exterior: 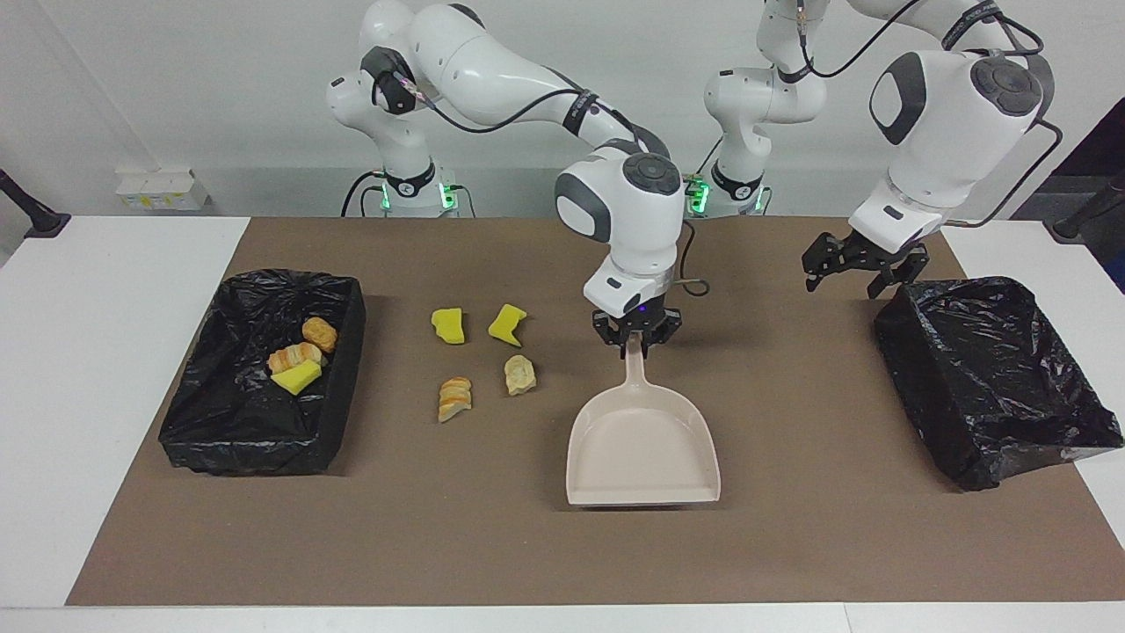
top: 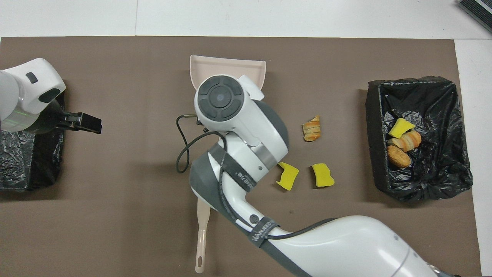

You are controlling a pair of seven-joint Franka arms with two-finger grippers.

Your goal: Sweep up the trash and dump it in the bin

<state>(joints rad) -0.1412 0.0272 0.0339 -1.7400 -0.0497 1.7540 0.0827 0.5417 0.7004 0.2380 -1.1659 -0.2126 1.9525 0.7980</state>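
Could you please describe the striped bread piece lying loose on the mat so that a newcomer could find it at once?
Start at the bin with trash in it, at the right arm's end of the brown mat. Four loose bits lie between it and the dustpan. The bread piece is the one farthest from the robots, beside a pale lump; it alone has orange and cream stripes.
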